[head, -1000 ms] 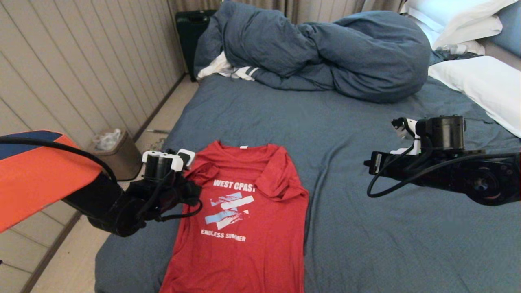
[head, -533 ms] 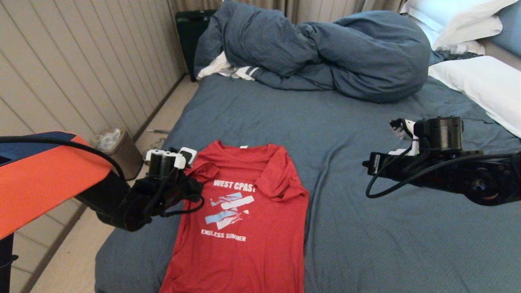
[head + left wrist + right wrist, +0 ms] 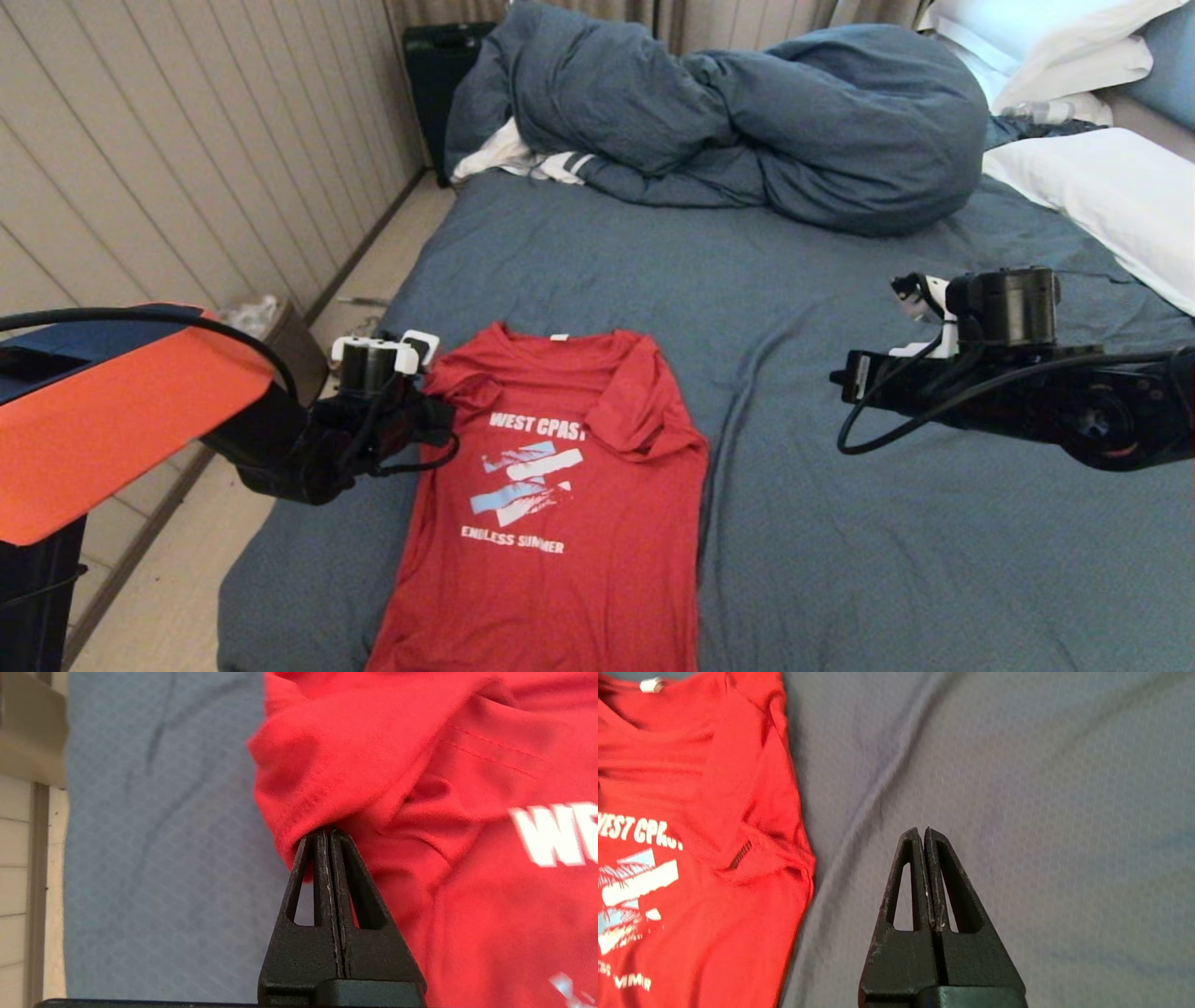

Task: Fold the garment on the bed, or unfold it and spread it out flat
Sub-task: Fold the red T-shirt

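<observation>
The garment, a red T-shirt with white print, lies face up on the bed, neck tag toward the far end and both sleeves folded in over the chest. My left gripper is at the shirt's left sleeve. In the left wrist view the left gripper is shut, its tips pressed against the folded sleeve hem of the garment, and no cloth shows between the fingers. My right gripper hovers over bare sheet right of the shirt. The right gripper is shut and empty, apart from the garment.
A bunched blue-grey duvet lies across the far end, with a white striped cloth under its left edge. White pillows are at the far right. A waste bin stands on the floor beside the bed's left edge.
The left arm has shifted a little toward the far end, its gripper staying at the sleeve. The shirt and the right arm have hardly moved.
</observation>
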`<state>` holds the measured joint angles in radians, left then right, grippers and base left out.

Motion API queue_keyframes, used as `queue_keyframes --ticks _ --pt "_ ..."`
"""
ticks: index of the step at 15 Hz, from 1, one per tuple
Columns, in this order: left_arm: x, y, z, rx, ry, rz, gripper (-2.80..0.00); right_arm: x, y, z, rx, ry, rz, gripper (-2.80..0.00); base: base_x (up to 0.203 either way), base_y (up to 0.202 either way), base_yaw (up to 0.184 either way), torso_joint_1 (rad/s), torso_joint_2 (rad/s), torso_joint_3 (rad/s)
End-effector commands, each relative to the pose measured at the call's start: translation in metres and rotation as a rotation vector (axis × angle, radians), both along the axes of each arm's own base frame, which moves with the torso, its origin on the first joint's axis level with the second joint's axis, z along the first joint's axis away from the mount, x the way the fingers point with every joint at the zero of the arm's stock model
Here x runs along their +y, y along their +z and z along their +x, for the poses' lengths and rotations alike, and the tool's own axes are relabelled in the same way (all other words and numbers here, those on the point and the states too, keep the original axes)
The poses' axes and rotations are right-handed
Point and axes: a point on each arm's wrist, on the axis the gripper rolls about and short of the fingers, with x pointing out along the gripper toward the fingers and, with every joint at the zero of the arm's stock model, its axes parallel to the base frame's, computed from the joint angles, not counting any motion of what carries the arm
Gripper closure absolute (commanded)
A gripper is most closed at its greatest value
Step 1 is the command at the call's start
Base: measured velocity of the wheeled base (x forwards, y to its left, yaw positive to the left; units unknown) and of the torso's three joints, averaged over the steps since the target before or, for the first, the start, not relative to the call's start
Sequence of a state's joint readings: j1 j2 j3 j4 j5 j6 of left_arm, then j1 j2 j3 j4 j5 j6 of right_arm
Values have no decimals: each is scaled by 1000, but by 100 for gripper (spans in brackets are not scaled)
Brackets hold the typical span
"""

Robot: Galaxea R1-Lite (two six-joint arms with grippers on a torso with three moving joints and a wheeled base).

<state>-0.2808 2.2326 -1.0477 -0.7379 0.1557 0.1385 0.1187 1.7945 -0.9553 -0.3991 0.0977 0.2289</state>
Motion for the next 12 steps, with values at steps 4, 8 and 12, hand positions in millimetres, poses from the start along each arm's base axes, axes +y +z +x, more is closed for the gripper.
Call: queue_keyframes --ticks 4,8,12 --pt "0 1 6 -22 4 -2 0 1 -2 1 5 2 1 0 0 0 0 0 0 0" --pt "6 14 4 -54 -8 59 0 0 -2 1 5 2 1 0 0 0 0 0 0 0" --pt "14 45 6 -134 -37 188 0 0 1 -1 -3 -1 2 0 0 0 0 0 0 0"
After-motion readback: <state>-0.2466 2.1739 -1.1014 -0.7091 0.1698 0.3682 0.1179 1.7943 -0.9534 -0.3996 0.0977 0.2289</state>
